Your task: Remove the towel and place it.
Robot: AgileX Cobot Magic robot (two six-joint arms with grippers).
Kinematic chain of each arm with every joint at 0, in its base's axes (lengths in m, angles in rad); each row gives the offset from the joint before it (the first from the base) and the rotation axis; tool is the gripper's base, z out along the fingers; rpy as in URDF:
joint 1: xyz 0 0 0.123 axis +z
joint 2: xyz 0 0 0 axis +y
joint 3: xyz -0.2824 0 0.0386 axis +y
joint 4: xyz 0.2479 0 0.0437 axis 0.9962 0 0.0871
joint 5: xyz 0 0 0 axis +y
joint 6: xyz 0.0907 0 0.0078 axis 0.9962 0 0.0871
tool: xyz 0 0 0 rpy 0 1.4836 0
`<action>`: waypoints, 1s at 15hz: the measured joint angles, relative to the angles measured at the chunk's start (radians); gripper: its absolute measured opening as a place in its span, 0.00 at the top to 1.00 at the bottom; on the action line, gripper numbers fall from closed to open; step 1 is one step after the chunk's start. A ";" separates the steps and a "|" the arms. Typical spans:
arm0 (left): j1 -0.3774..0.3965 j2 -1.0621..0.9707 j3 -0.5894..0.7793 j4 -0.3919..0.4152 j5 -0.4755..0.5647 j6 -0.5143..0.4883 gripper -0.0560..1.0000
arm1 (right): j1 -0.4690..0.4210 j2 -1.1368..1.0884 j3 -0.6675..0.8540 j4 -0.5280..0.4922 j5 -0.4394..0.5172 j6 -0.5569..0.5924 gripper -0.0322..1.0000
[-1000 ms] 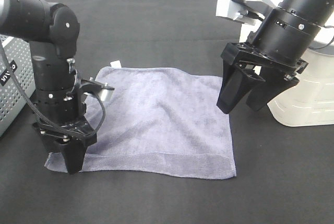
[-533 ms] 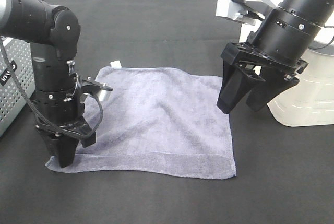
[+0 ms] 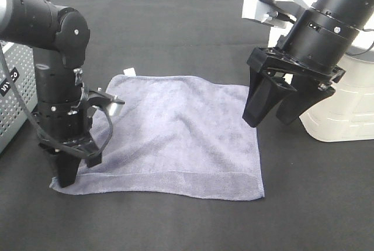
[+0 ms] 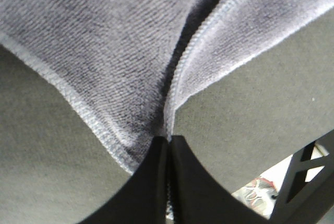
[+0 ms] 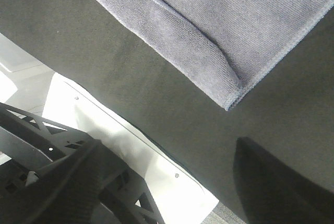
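Note:
The greyish-purple towel (image 3: 175, 131) lies flat on the black table, with its white tag (image 3: 130, 71) at the far left corner. My left gripper (image 3: 66, 178) points down, slightly tilted, at the towel's near left corner. In the left wrist view (image 4: 168, 148) its jaws are shut and pinch the hemmed edge of the towel (image 4: 120, 51). My right gripper (image 3: 276, 116) is open and empty, and hovers above the towel's right edge. The right wrist view shows the gripper (image 5: 167, 148) open above the table, with a corner of the towel (image 5: 209, 31) beyond it.
A white plastic container (image 3: 345, 110) stands at the right, behind my right arm. A grey perforated basket (image 3: 11, 87) stands at the left edge. Black cloth (image 3: 175, 23) covers the table around the towel.
My left gripper has shifted left along the towel's near edge to its left corner. The right arm has not moved.

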 joint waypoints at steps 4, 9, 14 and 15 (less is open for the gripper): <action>-0.002 -0.001 0.084 0.048 -0.002 0.037 0.95 | 0.000 0.000 0.000 -0.015 0.000 0.003 0.31; -0.055 -0.039 0.160 0.072 -0.108 0.032 0.82 | 0.000 0.000 0.000 -0.021 0.000 0.005 0.31; -0.059 -0.039 0.164 -0.056 -0.049 0.086 0.36 | 0.000 0.000 0.000 -0.021 0.000 0.005 0.31; -0.059 -0.039 0.166 -0.069 -0.031 0.098 0.36 | 0.000 0.000 0.000 -0.021 0.000 0.005 0.31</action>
